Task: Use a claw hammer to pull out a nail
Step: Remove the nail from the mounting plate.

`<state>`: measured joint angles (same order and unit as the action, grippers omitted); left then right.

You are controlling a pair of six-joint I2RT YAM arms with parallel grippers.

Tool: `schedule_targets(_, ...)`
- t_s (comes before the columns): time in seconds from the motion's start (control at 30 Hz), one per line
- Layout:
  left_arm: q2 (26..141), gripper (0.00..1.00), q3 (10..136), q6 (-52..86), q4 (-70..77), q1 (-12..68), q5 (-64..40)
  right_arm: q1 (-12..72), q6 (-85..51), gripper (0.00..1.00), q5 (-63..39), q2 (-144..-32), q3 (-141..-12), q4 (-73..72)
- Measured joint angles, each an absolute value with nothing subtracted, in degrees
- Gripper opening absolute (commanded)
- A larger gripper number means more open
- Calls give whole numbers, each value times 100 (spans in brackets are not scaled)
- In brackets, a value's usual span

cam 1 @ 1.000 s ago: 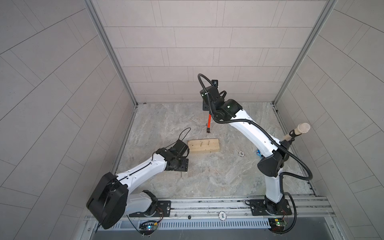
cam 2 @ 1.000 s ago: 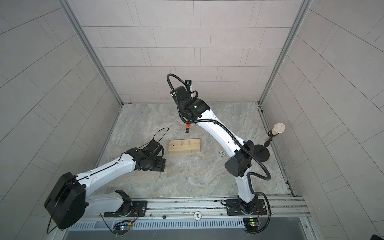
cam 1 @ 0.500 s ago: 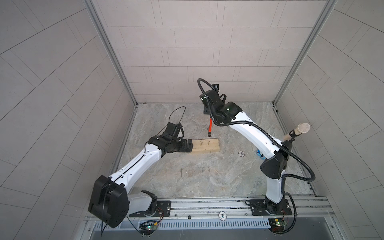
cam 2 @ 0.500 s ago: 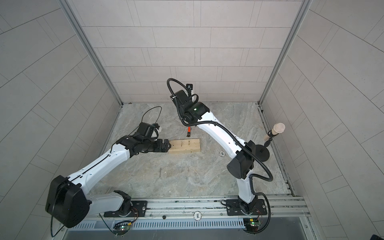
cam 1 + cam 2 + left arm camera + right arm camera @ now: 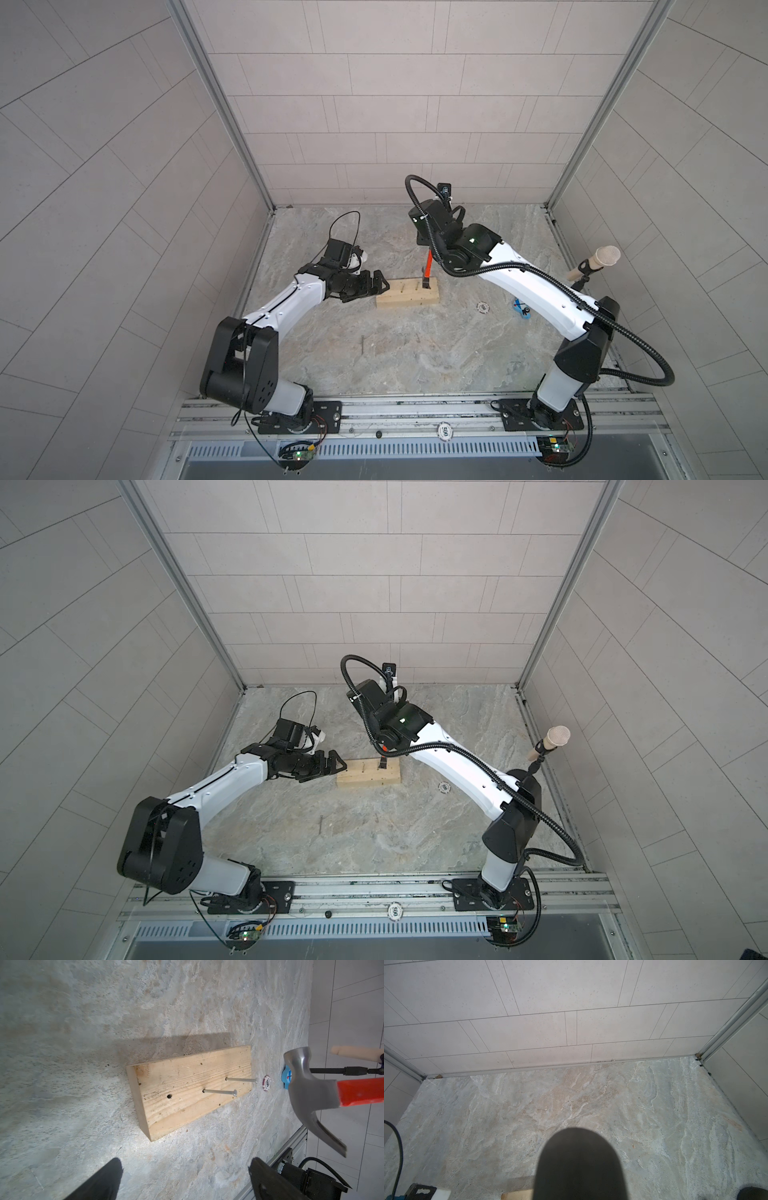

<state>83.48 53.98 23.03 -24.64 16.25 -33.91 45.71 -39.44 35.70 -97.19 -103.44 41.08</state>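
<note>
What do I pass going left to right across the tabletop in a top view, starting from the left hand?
The left hand → wooden block → poker chip → small blue item → beige stick on its stand. The claw hammer hangs over the block, so it is left out.

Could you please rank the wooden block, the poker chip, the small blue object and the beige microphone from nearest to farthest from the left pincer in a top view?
From the left pincer:
1. Wooden block, just beyond its open jaws.
2. Poker chip, past the block's far end.
3. Small blue object, beyond the chip.
4. Beige microphone, by the right wall.
</note>
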Motion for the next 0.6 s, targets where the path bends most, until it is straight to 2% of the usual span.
schedule_targets(0.4,8661,98,5398,2123,-2427,1625,-3336,4657,-3833,0,3787,-9677,-10180,3723)
schedule_targets(0.6,8766,94,5398,2010,-2427,1625,-3299,4650,-3586,0,3776,-10178,-10584,3402)
